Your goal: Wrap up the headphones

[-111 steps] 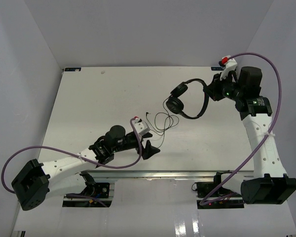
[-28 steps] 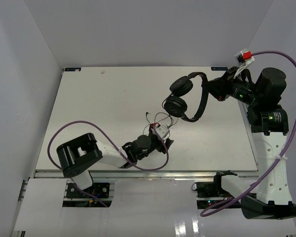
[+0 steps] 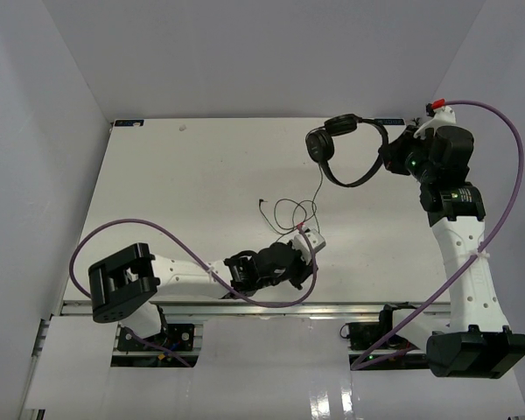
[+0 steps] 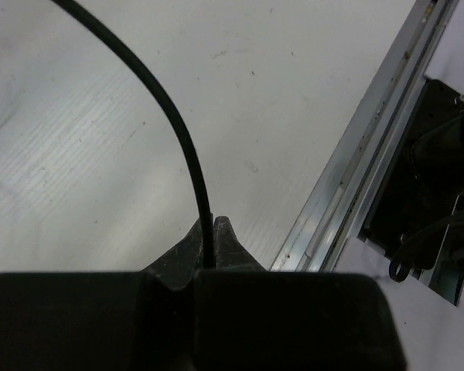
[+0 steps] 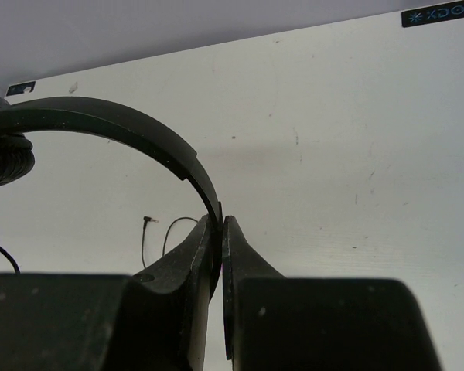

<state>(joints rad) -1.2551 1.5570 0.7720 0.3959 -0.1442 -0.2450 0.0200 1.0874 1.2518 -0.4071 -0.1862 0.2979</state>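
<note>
The black headphones point(image 3: 350, 147) are at the far right of the table, with two ear cups point(image 3: 339, 125) at the left. My right gripper point(image 3: 390, 156) is shut on the curved headband point(image 5: 131, 127), pinched between its fingers point(image 5: 193, 263). The thin black cord point(image 3: 318, 188) runs from a cup down to loose loops at mid table, ending in a small plug point(image 3: 261, 202). The plug also shows in the right wrist view point(image 5: 146, 220). My left gripper point(image 3: 308, 245) is shut on the cord point(image 4: 187, 147), which arcs up and left from its fingertips point(image 4: 230, 243).
A purple arm cable point(image 3: 179, 245) loops over the left arm to its gripper. Another purple cable point(image 3: 507, 166) arcs beside the right arm. The table's metal front rail point(image 4: 371, 147) and a dark gap point(image 4: 433, 178) lie on the near side of my left gripper. White walls enclose the table.
</note>
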